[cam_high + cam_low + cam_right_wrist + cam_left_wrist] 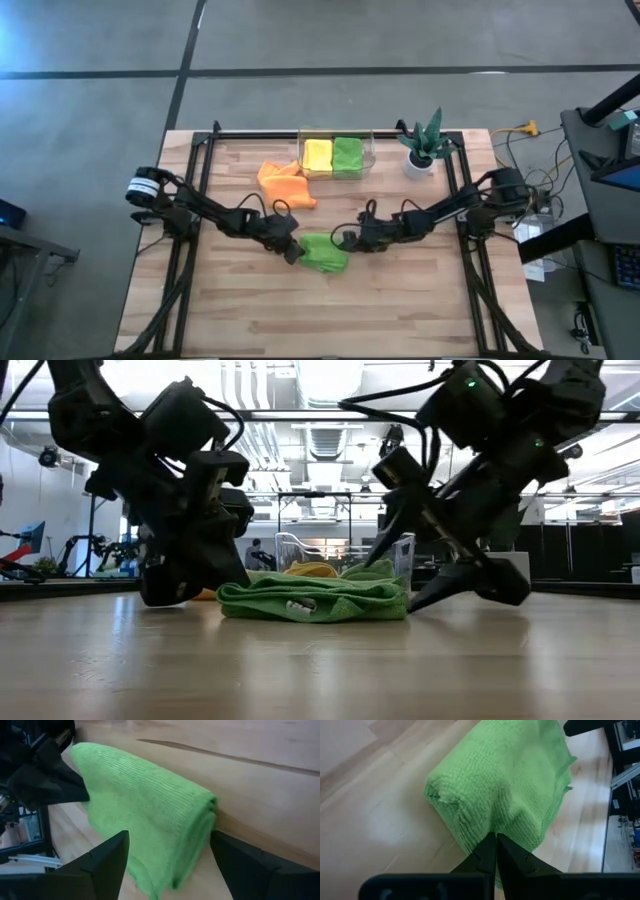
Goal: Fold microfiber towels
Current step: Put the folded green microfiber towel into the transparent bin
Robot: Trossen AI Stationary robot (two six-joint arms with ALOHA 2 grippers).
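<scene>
A lime green towel (323,252) lies folded into a loose bundle on the middle of the table, resting on its underside (315,600). My left gripper (294,251) is at its left end, shut on the cloth (496,838). My right gripper (346,240) is at its right end and open. Its two fingers (107,862) stand on either side of the folded end (200,815) without touching it. An orange towel (285,182) lies flat behind. One yellow towel (317,154) and another green towel (348,155) sit folded in a clear bin. My left gripper pinches the green towel's left-end edge (492,826) between its two shut fingertips; how many layers, I cannot tell. The fingers slant down from the table's left (75,792). The towel lies slack on the table, bunched up around the tips.
The clear bin (370,158) stands at the far middle of the table. A spiky green plant in a white pot (422,150) is at the far right. Black frame rails (200,200) run along both table sides. Bare wood lies toward the near edge (330,320).
</scene>
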